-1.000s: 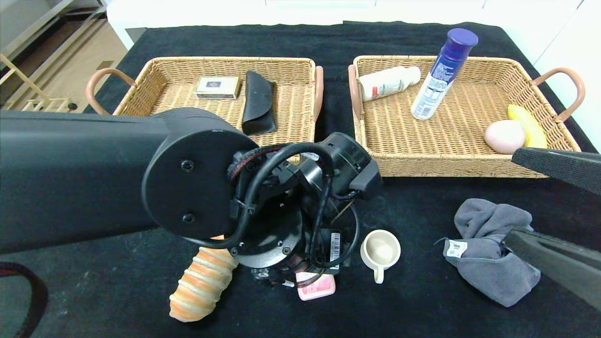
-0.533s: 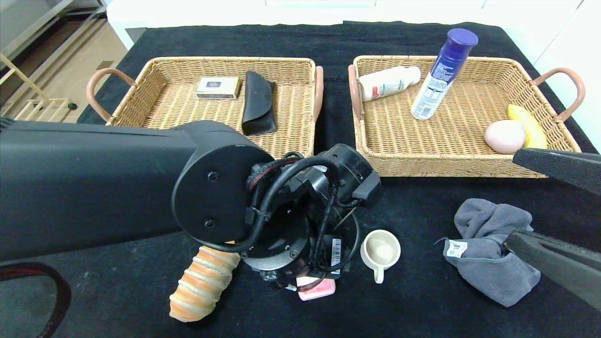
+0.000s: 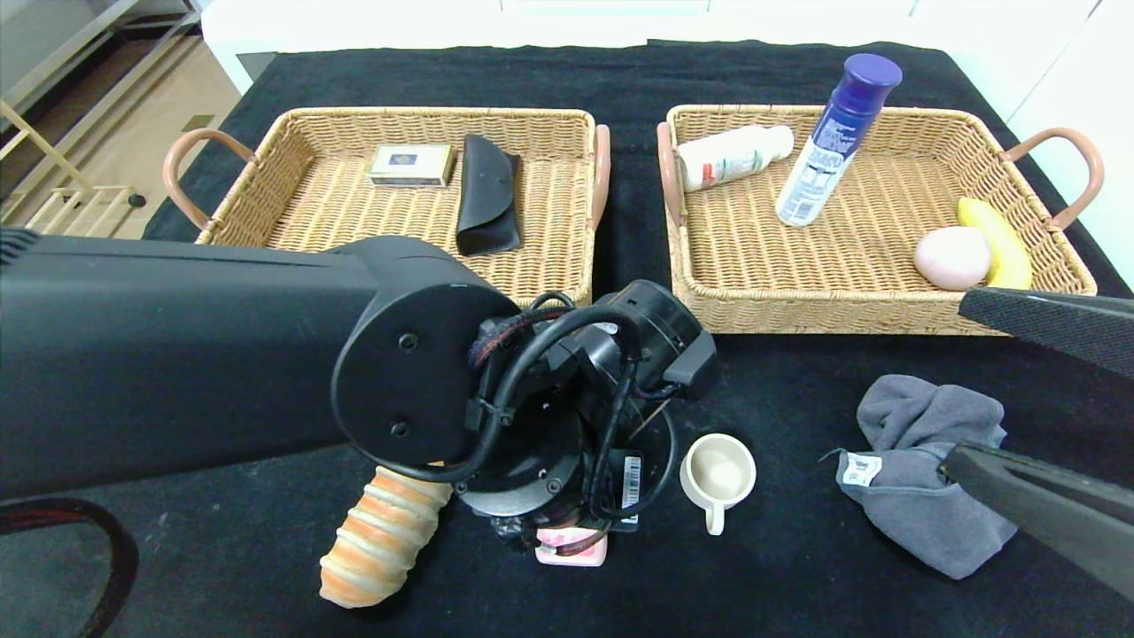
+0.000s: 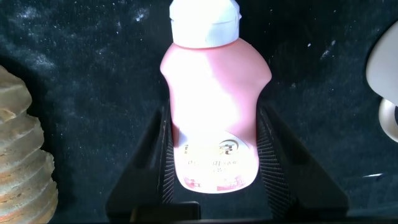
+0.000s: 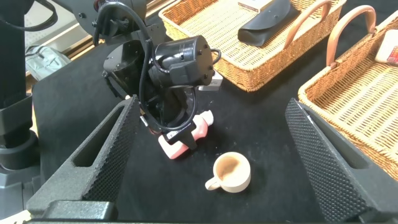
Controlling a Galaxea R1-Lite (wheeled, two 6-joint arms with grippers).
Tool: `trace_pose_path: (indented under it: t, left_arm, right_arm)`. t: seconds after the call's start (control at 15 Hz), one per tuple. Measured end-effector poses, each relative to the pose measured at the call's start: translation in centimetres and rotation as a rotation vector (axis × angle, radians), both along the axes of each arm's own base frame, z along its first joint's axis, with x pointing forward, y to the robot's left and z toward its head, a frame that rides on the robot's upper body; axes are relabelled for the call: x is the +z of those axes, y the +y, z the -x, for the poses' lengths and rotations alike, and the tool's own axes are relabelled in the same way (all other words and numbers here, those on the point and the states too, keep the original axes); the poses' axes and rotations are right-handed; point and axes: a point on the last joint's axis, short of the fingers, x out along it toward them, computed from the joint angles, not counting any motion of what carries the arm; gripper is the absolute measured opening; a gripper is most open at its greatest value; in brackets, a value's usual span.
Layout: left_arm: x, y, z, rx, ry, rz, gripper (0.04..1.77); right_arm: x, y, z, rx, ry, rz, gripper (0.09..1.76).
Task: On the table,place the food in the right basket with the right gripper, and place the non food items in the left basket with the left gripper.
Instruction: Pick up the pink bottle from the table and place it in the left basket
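A pink bottle [image 4: 211, 74] with a white cap lies on the black table near the front edge. My left gripper [image 4: 214, 124] reaches straight down over it, and both pads press its sides. From the head view only the bottle's end [image 3: 571, 547] shows under the left wrist. A striped bread roll [image 3: 381, 540] lies just left of it. A cream cup [image 3: 718, 474] stands just to its right. My right gripper [image 3: 961, 381] hovers open at the right front, over a grey cloth [image 3: 921, 478].
The left basket [image 3: 266, 159] holds a small box [image 3: 412, 165] and a black case [image 3: 487, 190]. The right basket [image 3: 886, 315] holds a white bottle [image 3: 735, 155], a blue spray can [image 3: 833, 142], a pink ball [image 3: 952, 257] and a banana [image 3: 997, 235].
My left arm has come down and forward over the pink bottle, and its fingers have closed in from wide open onto the bottle's sides. The bottle shifted slightly left. The right arm barely moved.
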Motion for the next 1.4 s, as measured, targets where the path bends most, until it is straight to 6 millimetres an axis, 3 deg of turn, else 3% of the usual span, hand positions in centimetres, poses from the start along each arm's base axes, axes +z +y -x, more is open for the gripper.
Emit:
trace_pose_path:
  t: [1.0, 1.4]
  left_arm:
    - [-0.2, -0.1, 0.0, -0.004, 0.004, -0.010, 0.83]
    - [2.0, 1.1, 1.2, -0.013, -0.032, 0.028, 0.83]
  right_arm:
    - [-0.1, 0.1, -0.2, -0.001, 0.008, 0.006, 1.71]
    - [0.0, 0.1, -0.2, 0.000, 0.009, -0.002, 1.71]
